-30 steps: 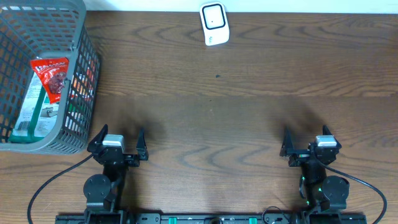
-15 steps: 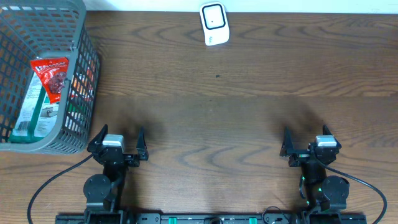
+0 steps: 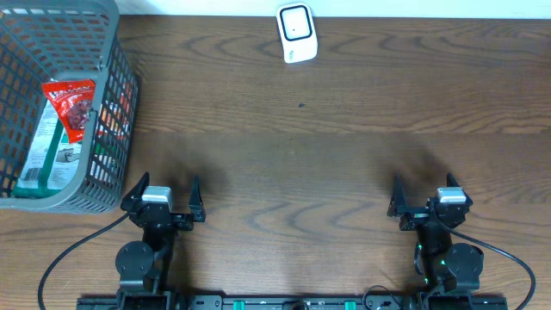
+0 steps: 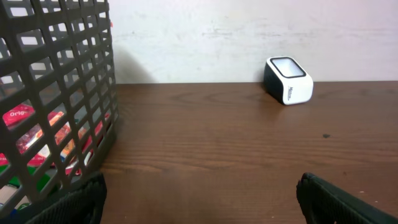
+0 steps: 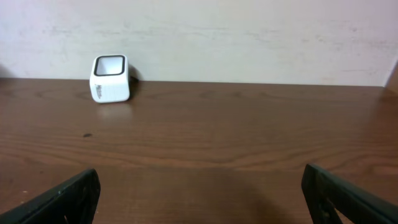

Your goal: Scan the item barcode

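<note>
**At the near edge, both hands wait open; item still in the basket**

Along the bottom of the overhead frame, your left hand (image 3: 164, 189) and right hand (image 3: 424, 191) sit raised over the table (image 3: 344, 155), well apart. Each has its fingers spread as wide as they go and holds nothing. That reads as a ready posture: jaws already wide enough for a pick, and the middle of the table kept free for carrying.

Further up, at the left edge of the frame, the grey basket (image 3: 116, 77) holds the goods. A red packet (image 3: 71, 103) lies on top, partly over a green-and-white pack (image 3: 39, 155). The red one is probably the item you should take, being uppermost. It sits on your left hand's side, so that hand looks the natural one to reach in.

Farthest off, at the top centre of the frame, the white scanner (image 3: 297, 33) stands near the wall. Its dark-rimmed window tilts up towards the arms, so a barcode can be shown to it from above.

Compared with the earlier frames, nothing has shifted: hands, basket, packet and scanner all lie just as they did.
</note>
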`<state>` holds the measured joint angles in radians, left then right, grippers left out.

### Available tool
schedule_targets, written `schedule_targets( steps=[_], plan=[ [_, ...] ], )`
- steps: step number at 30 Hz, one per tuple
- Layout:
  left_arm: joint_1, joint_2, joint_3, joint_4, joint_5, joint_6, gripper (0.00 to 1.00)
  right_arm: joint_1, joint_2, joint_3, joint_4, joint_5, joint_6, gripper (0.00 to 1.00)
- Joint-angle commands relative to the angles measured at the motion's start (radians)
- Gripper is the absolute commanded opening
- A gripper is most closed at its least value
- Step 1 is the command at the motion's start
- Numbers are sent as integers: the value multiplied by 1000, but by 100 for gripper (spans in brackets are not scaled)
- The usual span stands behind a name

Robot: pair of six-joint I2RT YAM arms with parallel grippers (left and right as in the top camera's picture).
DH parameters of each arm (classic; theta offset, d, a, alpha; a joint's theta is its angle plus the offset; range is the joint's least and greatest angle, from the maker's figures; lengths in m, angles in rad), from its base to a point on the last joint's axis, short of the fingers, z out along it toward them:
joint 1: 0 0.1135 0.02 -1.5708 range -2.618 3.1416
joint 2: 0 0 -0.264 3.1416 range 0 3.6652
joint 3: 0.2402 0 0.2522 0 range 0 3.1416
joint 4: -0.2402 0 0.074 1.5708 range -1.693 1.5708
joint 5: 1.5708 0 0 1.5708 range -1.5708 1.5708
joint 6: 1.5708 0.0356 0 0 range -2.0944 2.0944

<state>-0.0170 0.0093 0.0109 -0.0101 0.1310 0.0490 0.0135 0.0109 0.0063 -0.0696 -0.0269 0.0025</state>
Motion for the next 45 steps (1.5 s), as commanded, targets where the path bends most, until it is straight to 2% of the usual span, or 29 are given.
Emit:
schedule_targets(
  steps=[1,30,34,36,37,40,41,43,45],
  plan=[
    [-2,-5,-7,-46,14,-5,98,-2,-4,-1,-4,3,-11,99],
    [-2,-5,-7,-46,16,-6,98,-2,-4,-1,-4,3,-11,99],
    [-2,-5,0,-47,30,-105,98,-3,-4,-1,-4,36,-11,99],
    [-1,-5,24,-50,116,-131,98,-2,-4,-1,-4,32,-10,99],
    [-2,-5,55,-69,182,-152,98,-2,-4,-1,-5,14,-2,99],
    [-2,1,135,-180,254,-198,98,-2,-4,-1,-5,12,11,99],
    [-2,13,205,-280,290,-198,98,-2,-4,-1,-5,14,11,99],
    [-2,34,291,-379,304,-197,98,-2,-4,-1,-5,14,11,99],
    [-2,101,468,-510,304,-197,98,-2,-4,-1,-5,14,11,99]
  ],
)
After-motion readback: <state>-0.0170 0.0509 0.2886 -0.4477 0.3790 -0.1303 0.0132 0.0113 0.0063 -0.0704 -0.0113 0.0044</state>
